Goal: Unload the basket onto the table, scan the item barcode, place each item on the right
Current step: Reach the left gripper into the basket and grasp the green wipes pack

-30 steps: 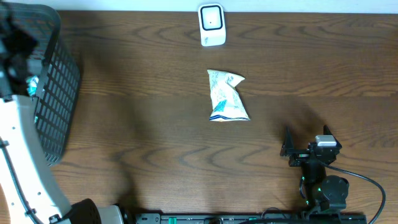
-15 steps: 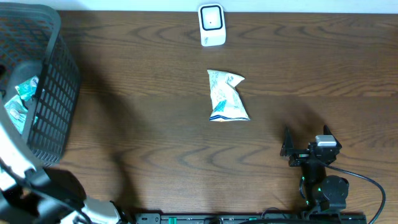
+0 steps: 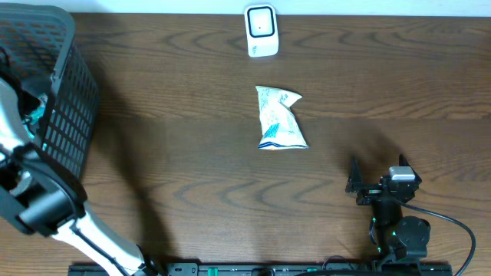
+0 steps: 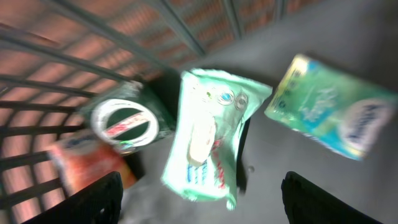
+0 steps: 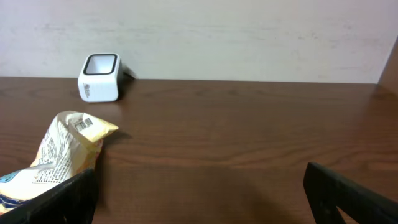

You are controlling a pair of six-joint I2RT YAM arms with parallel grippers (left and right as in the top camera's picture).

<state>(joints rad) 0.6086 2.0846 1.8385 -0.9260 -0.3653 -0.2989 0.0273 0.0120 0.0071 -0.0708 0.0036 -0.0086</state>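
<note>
Nearest, right gripper (image 5: 199, 186): low over the near side of the table (image 3: 192, 176), right of centre. Its fingers are spread wide with nothing between them, and it points toward the far edge.
left arm (image 3: 34, 199): rises from the near left corner, a black joint and then a white link that runs into the basket.
snack bag (image 3: 280, 119): lies flat mid-table, white with blue print and crumpled. It is well apart from both grippers and sits ahead and to the left of the right gripper.
barcode (image 5: 84, 125): shows on the bag's far end in the right wrist view, on the upper face.
basket (image 3: 69, 115): dark wire mesh, on the left of the table toward the far corner.
left gripper (image 4: 202, 183): inside the basket, looking down at its floor. Fingers are set wide and grip nothing. The view is blurred.
green packet (image 4: 211, 140): on the basket floor, below the gap between the left fingers. I cannot tell any contact.
square packet (image 4: 123, 121): just left of the green packet, dark green, white and red.
orange packet (image 4: 81, 162): beside the square packet, against the mesh.
pale green pouch (image 4: 333, 115): right of the green packet, apart from it.
scanner (image 3: 261, 31): small white unit at the far edge, centre. It stands beyond the snack bag and does not touch it.
</note>
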